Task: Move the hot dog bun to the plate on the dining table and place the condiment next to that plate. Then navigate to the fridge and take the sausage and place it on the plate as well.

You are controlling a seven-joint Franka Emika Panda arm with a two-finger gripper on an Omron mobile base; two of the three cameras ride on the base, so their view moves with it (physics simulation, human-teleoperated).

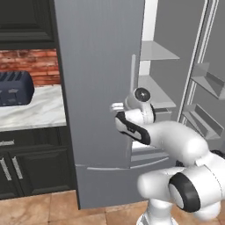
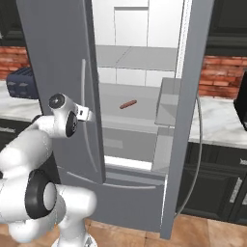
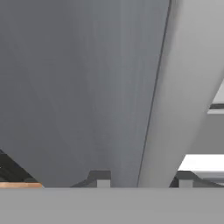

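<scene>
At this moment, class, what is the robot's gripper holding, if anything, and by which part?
Nothing; the gripper is open at the fridge's left door handle, the long vertical bar, about halfway up it. The sausage lies untouched on a shelf inside.

Fridge point(image 2: 62, 58) straight ahead, right door point(image 2: 190, 96) swung open, left door point(image 1: 99, 88) between arm and interior. Sausage point(image 2: 128, 104) on a middle shelf point(image 2: 130, 113) inside, toward its centre. Claw point(image 3: 142, 177) at the left door's vertical handle point(image 3: 175, 87), fingertips point(image 3: 99, 177) either side of it. Toaster point(image 1: 15, 88) on tabletop point(image 1: 35, 112) left of fridge, brick wall point(image 1: 30, 63) behind it. Cabinets point(image 1: 30, 165) under tabletop.
</scene>
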